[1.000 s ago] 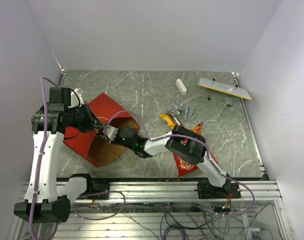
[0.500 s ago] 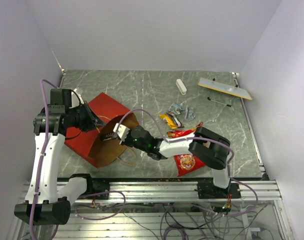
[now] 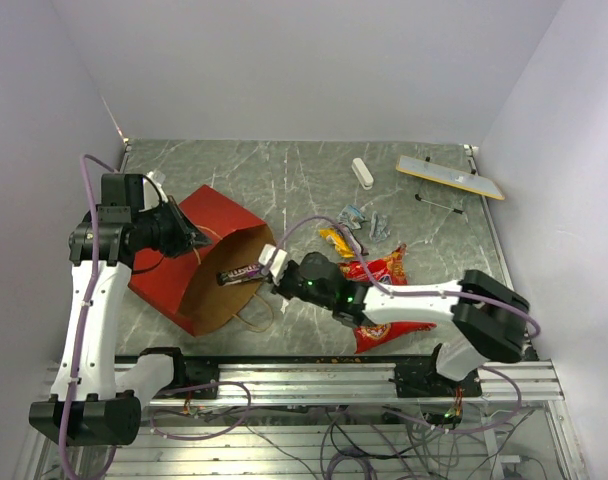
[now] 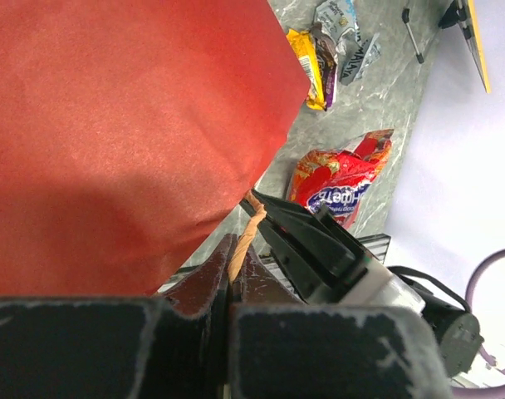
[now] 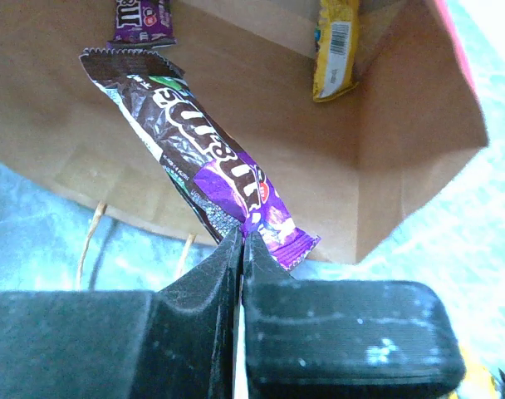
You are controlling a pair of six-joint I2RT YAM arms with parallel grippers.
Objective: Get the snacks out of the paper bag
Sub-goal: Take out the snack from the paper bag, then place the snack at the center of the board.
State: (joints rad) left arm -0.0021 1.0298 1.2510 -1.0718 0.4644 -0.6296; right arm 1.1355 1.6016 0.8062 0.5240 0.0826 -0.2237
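1. Top external: paper bag (image 3: 209, 215) lies on its side at the left of frame, with its mouth facing lower right. The red outside is up and the brown inside shows.
2. Left gripper (image 3: 192, 240) sits at the bag's upper rim. Left wrist view shows its jaws closed down on the tan handle (image 4: 243, 234), with nothing else in them. Looks like it's lifting the rim so the mouth gapes for the other arm.
3. Right gripper (image 5: 240, 238) is pinched tight on one end of a purple candy bar (image 5: 211, 162), and the bar's free end points into the bag. The top view puts the bar right at the mouth, so I'd say it's partly out, not clear.
4. Right wrist view: two more snacks deep inside, at the top of frame. One is a small purple pack (image 5: 142, 18), the other a yellow bar (image 5: 335, 50).
5. Already out: red chip bag (image 3: 384, 268) at centre-right, partly under the right arm (image 3: 414, 297). A cluster of small wrapped bars (image 3: 349, 230) lies just above it.
6. Next, my guess: carry the bar to that cluster and release it. The end pinch is thin, so the bar could swing or slip.
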